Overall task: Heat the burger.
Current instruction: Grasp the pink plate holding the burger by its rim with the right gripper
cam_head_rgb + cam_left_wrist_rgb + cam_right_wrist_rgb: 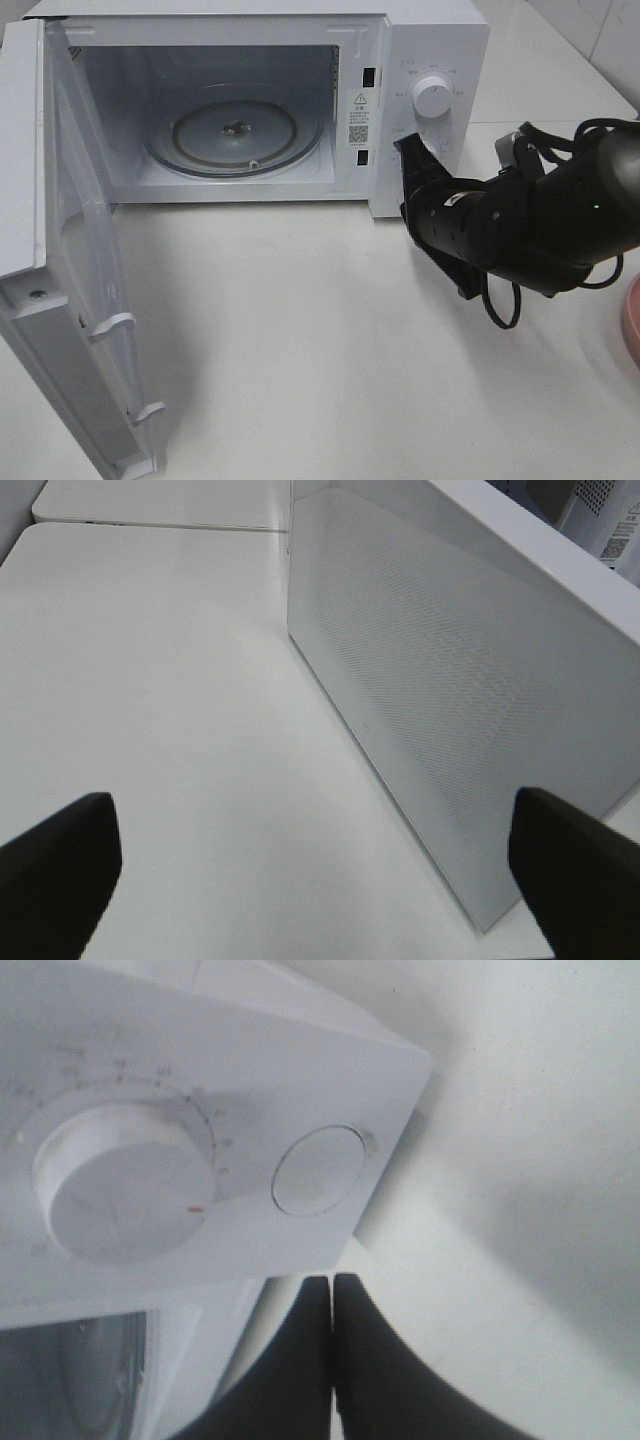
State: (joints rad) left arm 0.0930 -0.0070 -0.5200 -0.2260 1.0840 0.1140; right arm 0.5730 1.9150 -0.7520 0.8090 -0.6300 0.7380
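Note:
The burger is out of view in every frame. The white microwave (440, 40) stands at the back with its door (70, 300) swung wide open to the left. Its glass turntable (235, 135) is bare. My right gripper (408, 148) is shut on nothing, its tips just below the control panel's lower corner. In the right wrist view the shut fingers (332, 1290) sit close under the round button (320, 1170), beside the dial (125, 1185). My left gripper (318, 880) is open and empty, facing a white mesh-dotted microwave panel (450, 690); it does not show in the exterior view.
The rim of a round pink plate (632, 320) shows at the right edge of the table. The open door juts toward the front left. The white tabletop (300, 330) stretches in front of the microwave.

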